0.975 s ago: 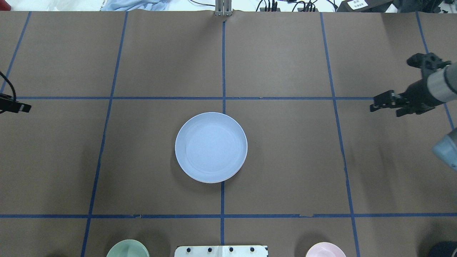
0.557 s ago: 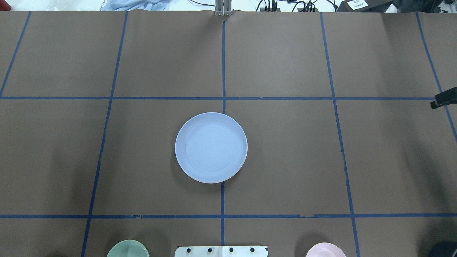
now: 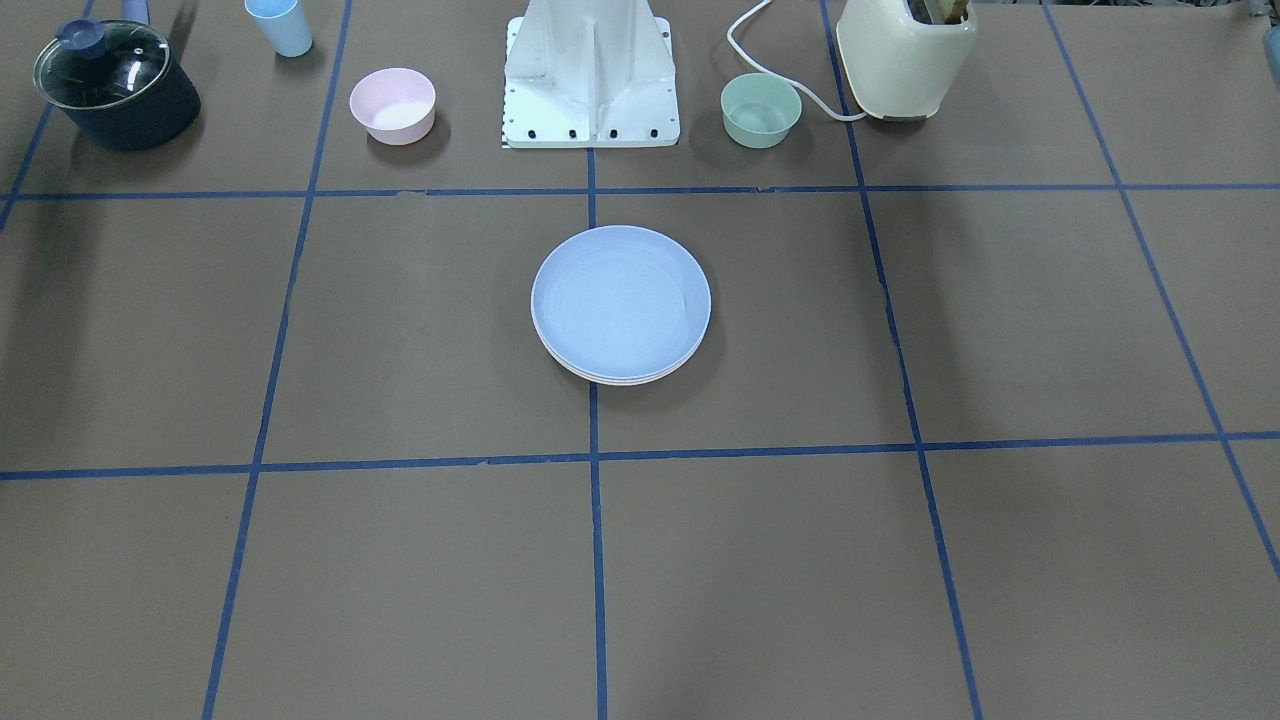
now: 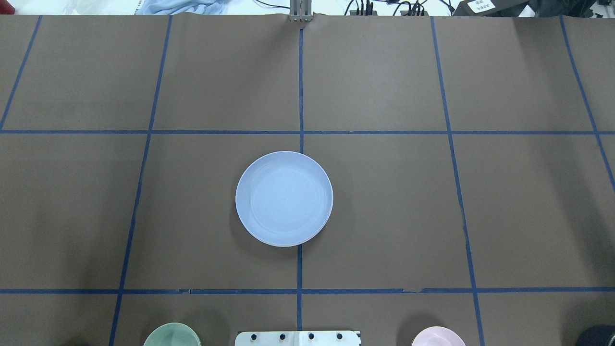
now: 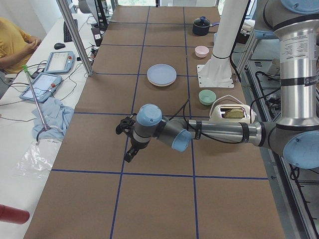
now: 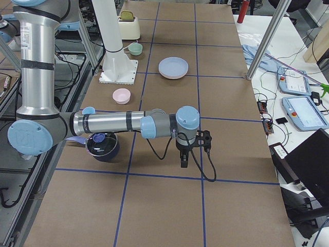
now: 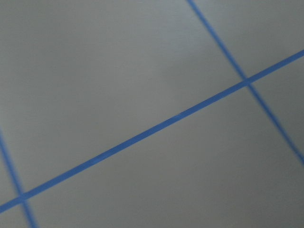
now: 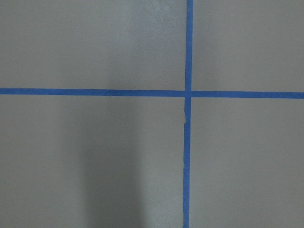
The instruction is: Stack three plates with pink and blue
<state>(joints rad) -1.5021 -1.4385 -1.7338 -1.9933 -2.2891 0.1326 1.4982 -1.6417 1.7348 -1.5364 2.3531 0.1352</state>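
The light blue plate lies on top of a stack at the table's middle, also seen in the front view. Pale rims of plates under it show at the stack's front edge; I cannot tell their colours. My left gripper hangs over bare table far off at the left end. My right gripper hangs over bare table at the right end. Both show only in the side views, so I cannot tell whether they are open or shut. The wrist views show only brown paper and blue tape.
By the robot base stand a small pink bowl and a mint-green bowl. A lidded dark pot, a blue cup and a cream toaster stand along that edge.
Both grippers have left the overhead view, the right one off its right edge and the left one off its left edge. The plate stack has not moved.
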